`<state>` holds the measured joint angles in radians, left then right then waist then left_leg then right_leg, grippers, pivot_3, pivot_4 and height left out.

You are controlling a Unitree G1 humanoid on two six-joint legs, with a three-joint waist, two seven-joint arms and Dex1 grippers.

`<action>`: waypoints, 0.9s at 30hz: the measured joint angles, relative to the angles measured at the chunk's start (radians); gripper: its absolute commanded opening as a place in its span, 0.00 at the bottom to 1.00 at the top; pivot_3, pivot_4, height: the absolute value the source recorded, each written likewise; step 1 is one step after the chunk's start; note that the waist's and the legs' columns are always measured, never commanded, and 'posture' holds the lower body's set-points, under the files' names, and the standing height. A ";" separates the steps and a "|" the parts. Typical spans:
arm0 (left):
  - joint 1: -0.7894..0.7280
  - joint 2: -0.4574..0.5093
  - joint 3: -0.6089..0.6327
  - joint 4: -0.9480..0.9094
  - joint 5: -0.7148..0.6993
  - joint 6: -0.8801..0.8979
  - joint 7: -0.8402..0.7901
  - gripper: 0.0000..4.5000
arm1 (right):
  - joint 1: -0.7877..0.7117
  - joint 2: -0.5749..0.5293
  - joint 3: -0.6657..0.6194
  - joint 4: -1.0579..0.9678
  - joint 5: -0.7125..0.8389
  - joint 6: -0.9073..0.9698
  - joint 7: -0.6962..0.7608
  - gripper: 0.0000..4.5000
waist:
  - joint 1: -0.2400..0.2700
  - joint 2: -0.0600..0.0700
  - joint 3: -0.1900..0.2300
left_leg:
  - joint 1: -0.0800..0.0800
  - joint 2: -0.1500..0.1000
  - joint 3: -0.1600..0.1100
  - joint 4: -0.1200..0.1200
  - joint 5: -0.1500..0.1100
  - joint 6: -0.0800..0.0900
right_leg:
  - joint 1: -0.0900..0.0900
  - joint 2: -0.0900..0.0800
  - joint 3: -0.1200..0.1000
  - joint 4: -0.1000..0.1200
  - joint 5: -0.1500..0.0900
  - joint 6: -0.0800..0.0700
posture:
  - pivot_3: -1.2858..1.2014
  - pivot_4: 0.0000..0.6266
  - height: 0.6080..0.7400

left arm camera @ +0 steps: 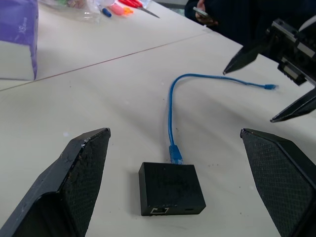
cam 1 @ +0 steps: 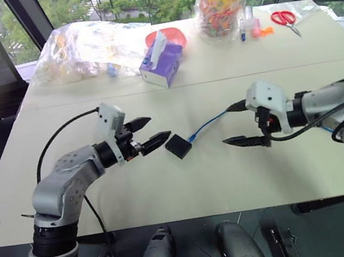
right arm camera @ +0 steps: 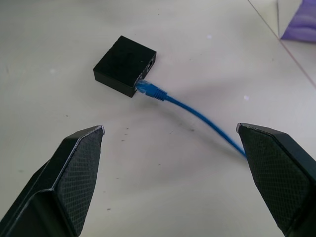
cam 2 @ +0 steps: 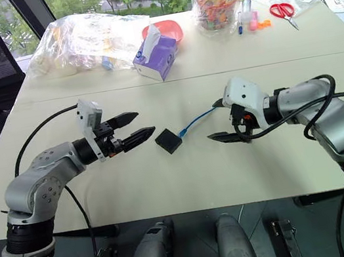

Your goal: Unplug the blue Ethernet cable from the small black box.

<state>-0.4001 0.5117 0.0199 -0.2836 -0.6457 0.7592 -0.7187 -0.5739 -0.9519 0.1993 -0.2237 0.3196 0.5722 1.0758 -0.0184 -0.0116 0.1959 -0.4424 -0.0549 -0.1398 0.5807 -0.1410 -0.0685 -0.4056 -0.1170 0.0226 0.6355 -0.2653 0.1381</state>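
Small matte black square box (cam 1: 178, 146) on the beige desk (cam 1: 169, 189), thin blue Ethernet cable (cam 1: 210, 123) plugged in, lies between left tool (cam 1: 147, 132) and right tool (cam 1: 243, 123), both released, empty; approach step; next: pin box, grip plug.

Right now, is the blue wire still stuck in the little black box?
Yes, plugged in. The blue Ethernet cable ends with its plug inside a port of the small black box, which lies flat on the table.

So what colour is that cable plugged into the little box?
Bright blue. The cable shows best in the right wrist view, plugged into the black box.
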 measured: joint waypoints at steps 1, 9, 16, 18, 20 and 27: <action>0.000 0.007 -0.001 -0.002 0.001 0.000 -0.005 0.98 | -0.055 0.008 0.048 0.045 -0.037 -0.038 0.040 1.00 | -0.001 0.000 0.000 | 0.000 0.000 0.000 0.000 0.000 0.000 | 0.000 0.000 0.000 0.000 0.000 0.000 | 0.52 0.24 0.91; -0.003 0.018 -0.004 -0.011 0.002 0.000 -0.011 0.98 | -0.366 0.237 0.288 0.444 -0.269 -0.281 0.215 1.00 | -0.003 0.000 0.000 | 0.000 0.000 0.000 -0.001 0.000 0.000 | -0.001 0.001 0.000 0.000 0.002 0.004 | 0.52 0.24 0.91; 0.061 0.028 0.013 -0.068 0.001 0.001 0.026 0.98 | -0.521 0.407 0.374 0.792 -0.405 -0.459 0.292 1.00 | -0.002 0.000 0.000 | 0.000 0.000 -0.001 -0.001 0.000 0.000 | -0.001 0.001 0.000 0.000 0.003 0.005 | 0.52 0.24 0.91; 0.079 0.030 0.026 -0.090 0.000 0.001 0.041 0.98 | -0.555 0.443 0.397 0.889 -0.455 -0.539 0.300 1.00 | -0.003 0.000 0.000 | 0.001 0.000 -0.001 -0.001 0.001 -0.001 | -0.001 0.002 0.000 0.001 0.003 0.005 | 0.52 0.24 0.91; 0.085 0.033 0.037 -0.102 -0.001 0.001 0.051 0.98 | -0.575 0.468 0.412 0.961 -0.496 -0.608 0.303 1.00 | -0.003 0.000 0.000 | 0.001 0.000 -0.001 -0.001 0.001 -0.001 | -0.001 0.002 0.000 0.002 0.003 0.005 | 0.52 0.24 0.91; 0.112 0.042 0.046 -0.125 0.000 0.001 0.071 0.99 | -0.612 0.526 0.417 1.077 -0.572 -0.750 0.324 0.95 | -0.009 0.000 0.000 | 0.002 0.000 -0.001 -0.001 0.001 -0.001 | -0.001 0.002 0.000 0.005 0.003 0.005 | 0.52 0.24 0.91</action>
<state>-0.2881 0.5541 0.0658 -0.4091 -0.6453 0.7598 -0.6480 -1.1861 -0.4263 0.6168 0.8536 -0.2521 -0.1776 1.3995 -0.0275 -0.0115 0.1959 -0.4402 -0.0546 -0.1409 0.5797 -0.1402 -0.0698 -0.4066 -0.1148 0.0231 0.6403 -0.2622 0.1435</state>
